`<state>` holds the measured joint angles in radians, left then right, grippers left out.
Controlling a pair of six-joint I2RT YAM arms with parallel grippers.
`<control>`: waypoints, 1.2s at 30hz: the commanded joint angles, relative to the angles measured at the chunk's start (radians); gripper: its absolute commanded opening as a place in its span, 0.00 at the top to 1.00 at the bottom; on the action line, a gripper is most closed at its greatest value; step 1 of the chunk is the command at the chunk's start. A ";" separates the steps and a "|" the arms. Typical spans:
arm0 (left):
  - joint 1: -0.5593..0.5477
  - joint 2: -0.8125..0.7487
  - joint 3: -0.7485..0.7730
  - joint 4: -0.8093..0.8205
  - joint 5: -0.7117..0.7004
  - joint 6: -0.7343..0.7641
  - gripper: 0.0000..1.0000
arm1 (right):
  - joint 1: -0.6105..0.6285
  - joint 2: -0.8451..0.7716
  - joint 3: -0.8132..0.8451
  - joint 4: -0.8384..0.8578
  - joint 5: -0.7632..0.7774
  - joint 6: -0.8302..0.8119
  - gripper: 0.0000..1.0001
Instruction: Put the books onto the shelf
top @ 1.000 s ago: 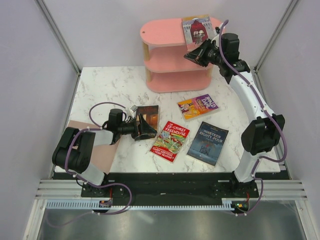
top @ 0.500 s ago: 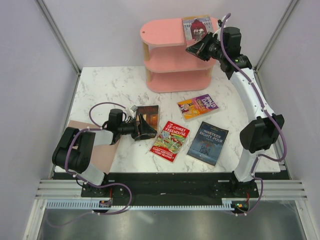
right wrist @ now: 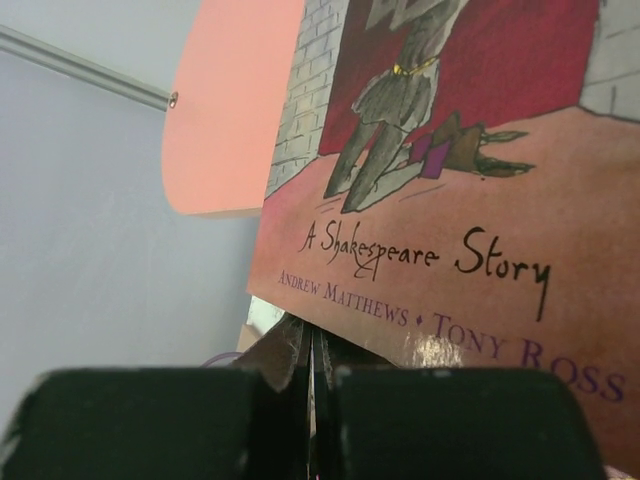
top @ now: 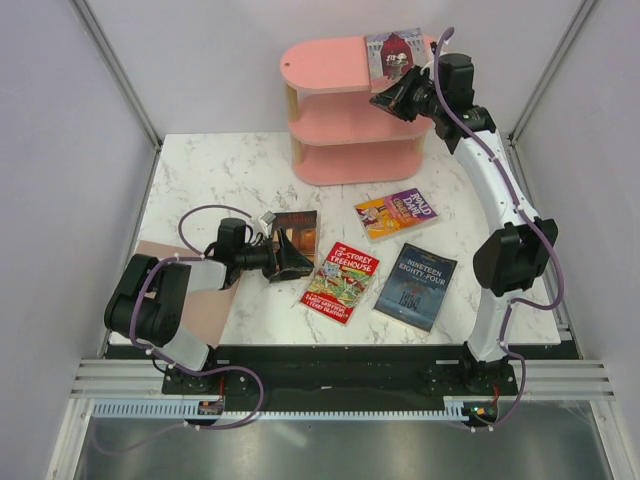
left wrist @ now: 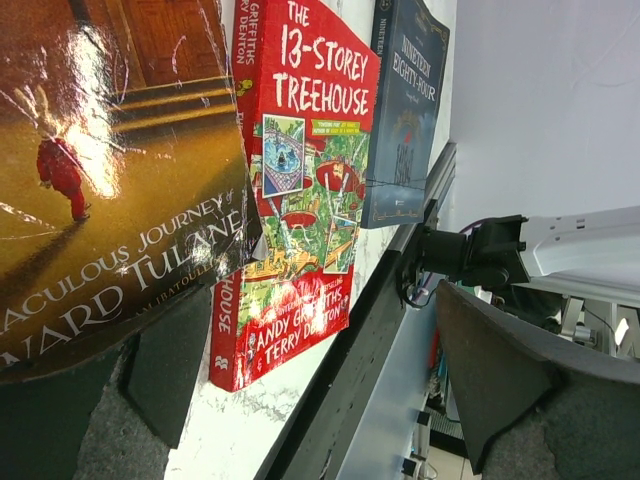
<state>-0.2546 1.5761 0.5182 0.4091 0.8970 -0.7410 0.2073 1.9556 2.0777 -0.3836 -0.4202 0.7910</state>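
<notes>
While the Shakespeare book [top: 393,52] sits over the pink shelf's [top: 330,70] top board, pushed at its near edge by the right pincer [top: 390,97], four books [top: 341,281] lie on the worktop [top: 220,170]; the left pincer [top: 285,262] gapes wide at the brown book's [top: 298,232] edge

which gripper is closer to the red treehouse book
Left. The left gripper is open at the brown book beside the red book; the right gripper is up at the shelf, shut empty against a Shakespeare book.
</notes>
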 commanded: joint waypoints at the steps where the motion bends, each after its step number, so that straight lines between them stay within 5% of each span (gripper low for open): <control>1: 0.000 -0.010 0.013 -0.007 0.026 0.045 0.00 | -0.011 -0.009 0.055 -0.003 0.011 -0.010 1.00; 27: 0.002 -0.040 0.002 -0.013 0.019 0.057 0.00 | -0.057 -0.127 -0.008 -0.064 0.009 -0.067 1.00; 33: 0.000 -0.067 0.038 -0.061 0.002 0.077 0.00 | -0.028 -0.366 -0.367 -0.067 0.072 -0.131 0.69; 36: -0.014 -0.079 0.075 -0.140 -0.032 0.133 0.00 | -0.013 -0.486 -0.684 -0.058 0.101 -0.131 0.52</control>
<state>-0.2550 1.5337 0.5285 0.3611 0.8925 -0.7109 0.1730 1.6283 1.6730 -0.4309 -0.3656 0.6949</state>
